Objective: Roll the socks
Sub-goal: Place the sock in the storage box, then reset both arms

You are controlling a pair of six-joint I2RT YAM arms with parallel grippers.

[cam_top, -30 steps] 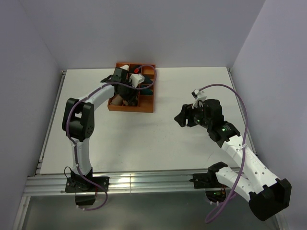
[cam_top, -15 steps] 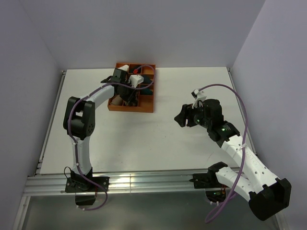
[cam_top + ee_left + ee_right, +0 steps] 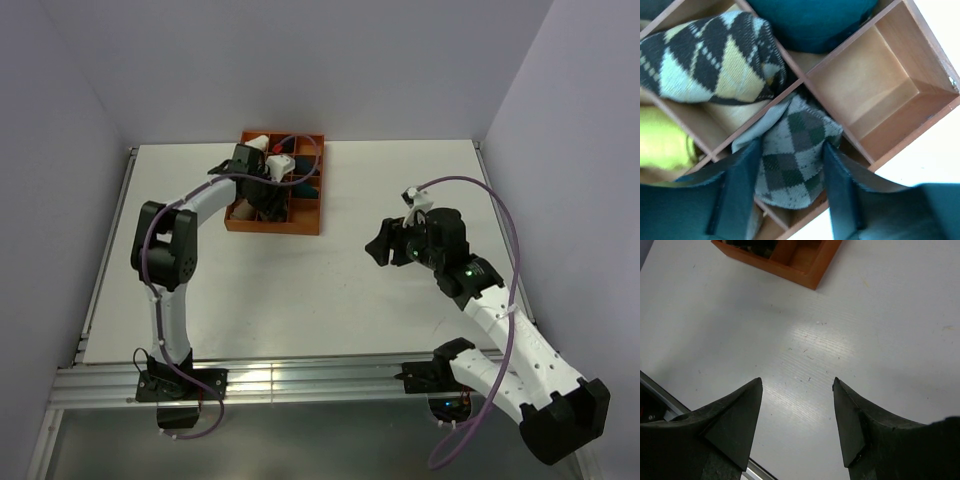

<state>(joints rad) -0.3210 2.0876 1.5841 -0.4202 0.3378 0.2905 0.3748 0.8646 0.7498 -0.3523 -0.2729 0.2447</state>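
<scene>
My left gripper (image 3: 791, 155) reaches into the orange wooden divided box (image 3: 272, 226). Its fingers are opening around a grey-and-dark-green argyle sock bundle (image 3: 792, 145) with a plain pale fold, lying between the dividers. A tan-and-dark-brown argyle sock (image 3: 715, 60) lies rolled in the compartment beside it. I cannot make out the plain tan-brown sock with the striped cuff. In the top view my left gripper (image 3: 268, 195) is over the box's left side. My right gripper (image 3: 378, 245) is open and empty above bare table, also in its wrist view (image 3: 797, 385).
The box (image 3: 920, 115) also holds a teal bundle (image 3: 815, 20) and a yellow-green bundle (image 3: 662, 145); one corner compartment (image 3: 865, 90) is empty. The box corner shows in the right wrist view (image 3: 810, 275). A metal rail (image 3: 300, 380) runs along the table's near edge.
My left wrist has stayed in place over the box. My right arm has barely moved.
</scene>
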